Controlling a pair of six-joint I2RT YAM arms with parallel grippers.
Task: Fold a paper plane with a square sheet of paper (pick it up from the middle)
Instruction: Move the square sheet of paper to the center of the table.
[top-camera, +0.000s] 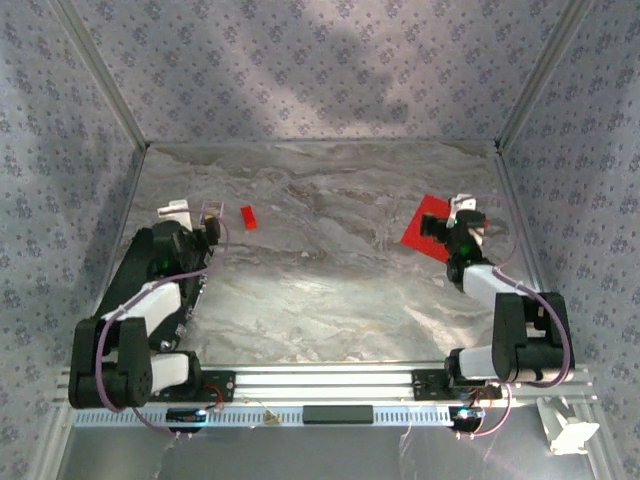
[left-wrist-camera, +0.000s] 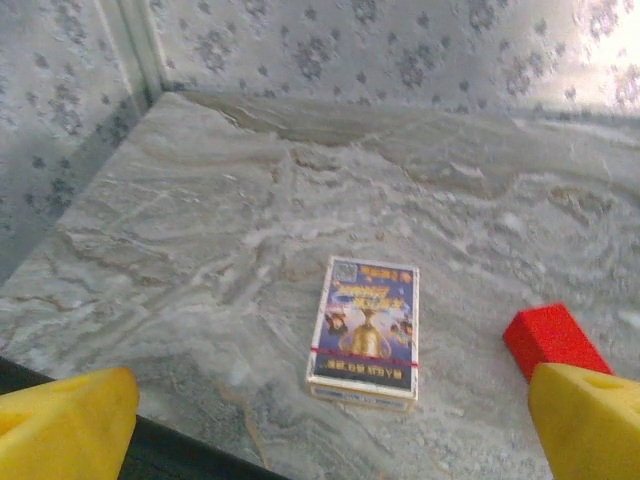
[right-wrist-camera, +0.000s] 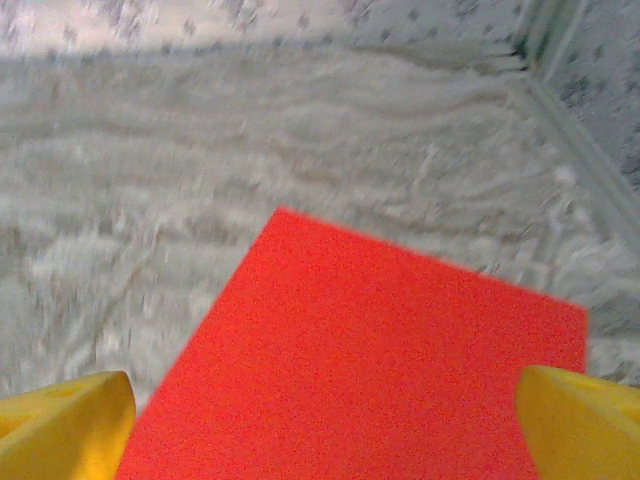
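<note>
All folds left: the square sheet of paper (right-wrist-camera: 350, 350) lay flat with no crease visible, and the pick-up from its middle was not yet made.
Left gripper (top-camera: 193, 213): fingers spread wide, holding nothing, at the table's (top-camera: 320, 290) left side.
Card box (left-wrist-camera: 365, 330): shut, lying flat; contents hidden.
Red block (left-wrist-camera: 550, 335): just right of the box.
Right gripper (top-camera: 448, 216): spread wide over the sheet, far right.

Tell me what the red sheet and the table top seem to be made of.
The square sheet of paper: likely thin matte paper; it lies flat, plain red, without gloss. The table top: marble-patterned, grey-brown veins; real stone or printed laminate, cannot tell.
</note>
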